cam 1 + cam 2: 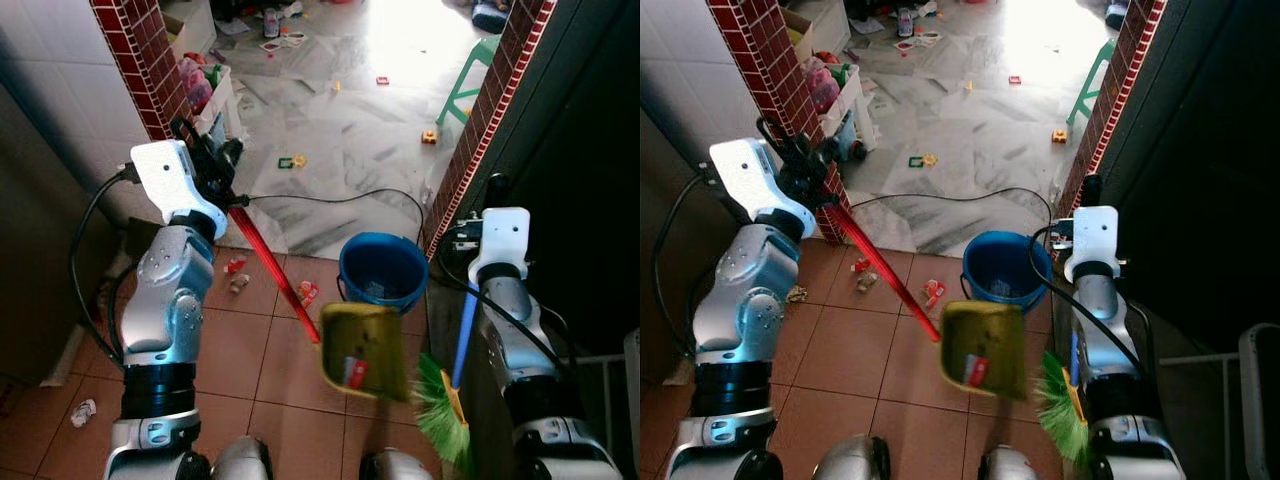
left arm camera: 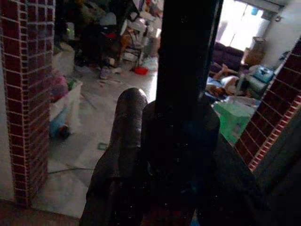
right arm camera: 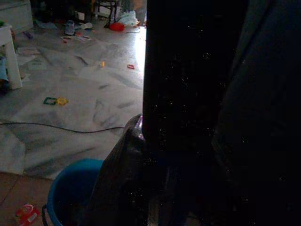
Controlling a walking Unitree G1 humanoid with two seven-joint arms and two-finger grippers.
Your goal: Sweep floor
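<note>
Clamped around the top of a red handle (image 1: 270, 265) is the left gripper (image 1: 212, 160), raised beside the red brick pillar (image 1: 140, 60); the handle slants down to a yellow-green dustpan (image 1: 365, 352), which is held tilted above the terracotta tiles (image 1: 240, 350) with a red scrap (image 1: 356, 372) seen inside it. The right gripper (image 1: 1087, 192) is seen at the dark wall on the right, closed about the blue handle (image 1: 465, 330) of a broom, whose green bristles (image 1: 440, 410) hang low just beside the dustpan.

The marble floor (image 1: 350, 130) beyond the doorway is strewn with small toys and scraps, and a black cable (image 1: 340, 195) is laid across it. A green stool (image 1: 470, 75) is seen at the right brick edge. A blue bucket (image 1: 383, 270) is stood on the tiles just behind the dustpan. Red wrappers (image 1: 305, 292) are scattered on the tiles near the handle, and a crumpled white paper (image 1: 83, 411) is seen by the left arm.
</note>
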